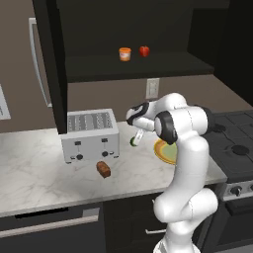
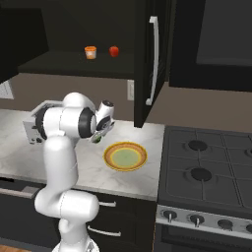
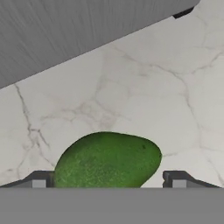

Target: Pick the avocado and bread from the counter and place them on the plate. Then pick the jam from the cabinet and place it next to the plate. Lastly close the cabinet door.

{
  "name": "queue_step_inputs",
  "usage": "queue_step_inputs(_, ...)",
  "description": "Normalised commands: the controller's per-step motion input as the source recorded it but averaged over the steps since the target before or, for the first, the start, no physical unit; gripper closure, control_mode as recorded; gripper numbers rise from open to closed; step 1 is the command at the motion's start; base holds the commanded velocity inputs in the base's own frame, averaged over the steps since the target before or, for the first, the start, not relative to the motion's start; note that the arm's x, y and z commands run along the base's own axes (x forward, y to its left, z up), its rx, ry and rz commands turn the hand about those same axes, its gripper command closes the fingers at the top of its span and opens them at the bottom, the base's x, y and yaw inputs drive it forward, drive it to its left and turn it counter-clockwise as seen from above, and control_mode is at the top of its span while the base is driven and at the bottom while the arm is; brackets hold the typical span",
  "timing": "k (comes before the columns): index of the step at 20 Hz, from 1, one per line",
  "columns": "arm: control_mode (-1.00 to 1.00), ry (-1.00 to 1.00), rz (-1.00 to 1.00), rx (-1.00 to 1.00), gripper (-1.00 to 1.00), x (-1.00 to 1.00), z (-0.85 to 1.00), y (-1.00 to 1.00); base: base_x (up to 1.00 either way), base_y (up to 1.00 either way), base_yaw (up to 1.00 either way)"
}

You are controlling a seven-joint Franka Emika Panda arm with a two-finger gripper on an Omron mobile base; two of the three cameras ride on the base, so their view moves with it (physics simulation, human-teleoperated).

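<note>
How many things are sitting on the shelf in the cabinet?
2: the jam on the left and a red fruit just right of it, both on the cabinet shelf. Its dark back corners could hide more.

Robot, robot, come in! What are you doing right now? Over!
Gripper open around the avocado, not clamped. Bread on the counter; plate bare. Nothing in the way.

Avocado: mottled dark green. Counter: white marble, grey veins. Plate: yellow-orange rim, pale green centre.
</note>
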Motion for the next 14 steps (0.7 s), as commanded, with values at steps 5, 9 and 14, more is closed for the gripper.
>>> queue_step_inputs(5, -1.00, 0.00, 0.06, 0.00, 1.00, 0.00, -0.33, 0.05, 0.00, 0.00, 0.00)
queue_step_inputs(9, -1.00, 0.00, 0.04, 0.00, 1.00, 0.00, -0.10, 0.00, 0.00, 0.00, 0.00)
queue_step_inputs(14, -1.00, 0.00, 0.01, 0.00, 1.00, -0.02, 0.00, 0.00, 0.00, 0.00, 0.00)
